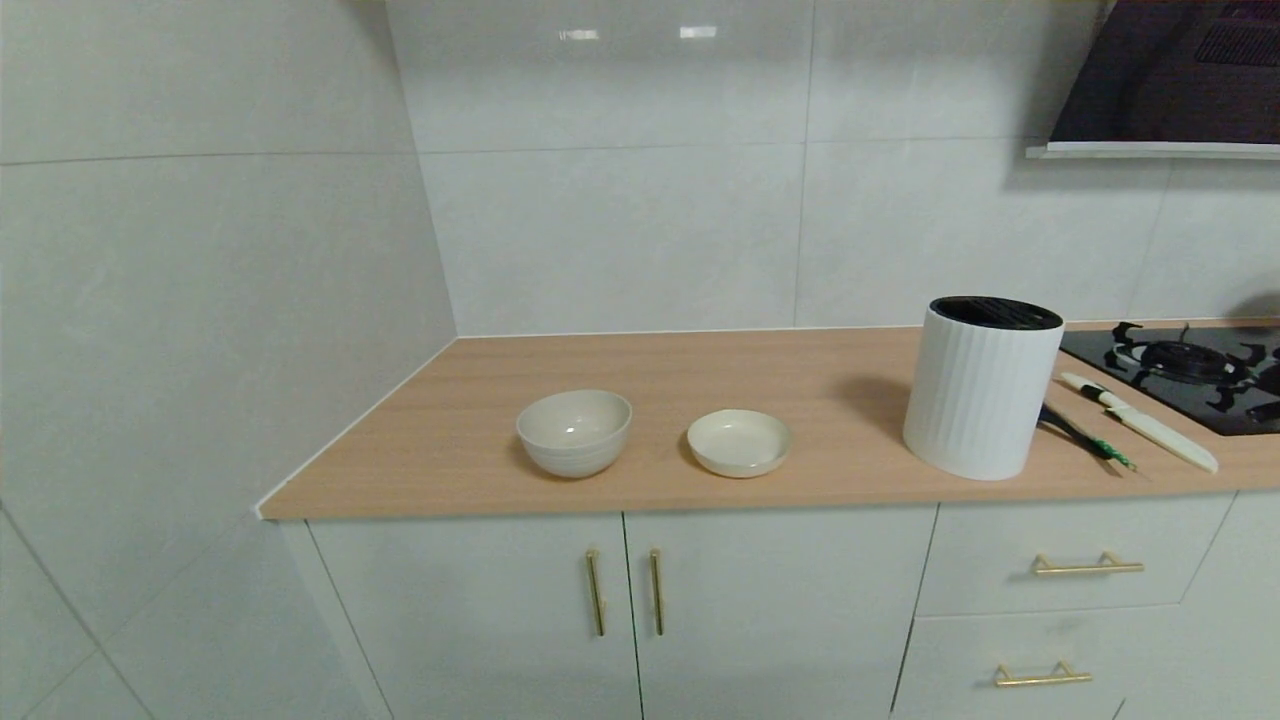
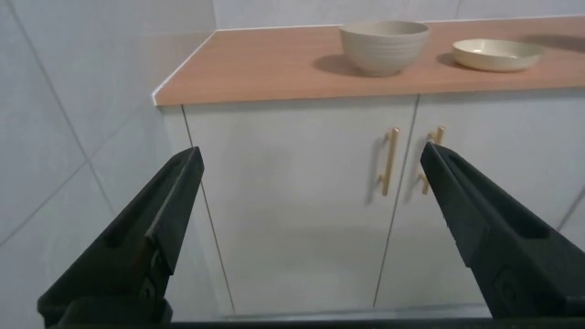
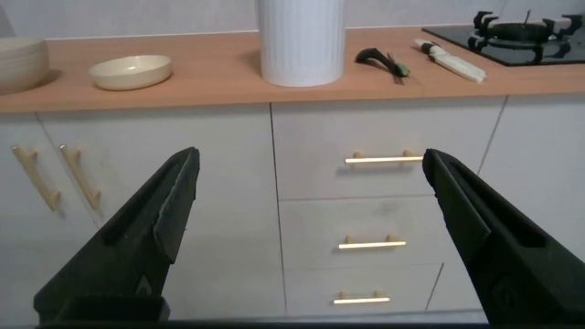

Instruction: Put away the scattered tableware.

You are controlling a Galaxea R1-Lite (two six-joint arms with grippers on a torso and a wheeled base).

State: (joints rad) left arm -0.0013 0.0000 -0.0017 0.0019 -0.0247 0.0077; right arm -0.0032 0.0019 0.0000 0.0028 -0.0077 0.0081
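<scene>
A cream bowl (image 1: 574, 431) and a shallow cream dish (image 1: 738, 441) stand side by side on the wooden counter (image 1: 450, 440). The bowl (image 2: 384, 45) and dish (image 2: 496, 54) also show in the left wrist view. A white ribbed holder (image 1: 981, 387) with a black slotted top stands to their right. Beside it lie a white knife (image 1: 1140, 421) and a black-handled utensil. My left gripper (image 2: 311, 196) hangs open below counter height, in front of the cabinet doors. My right gripper (image 3: 311, 196) is open too, low before the drawers, with the holder (image 3: 302, 41) and dish (image 3: 131, 71) above it.
A tiled wall closes off the counter's left end. A black gas hob (image 1: 1190, 370) sits at the right, under a range hood (image 1: 1170, 80). Below are cabinet doors with gold handles (image 1: 625, 590) and drawers (image 1: 1085, 567).
</scene>
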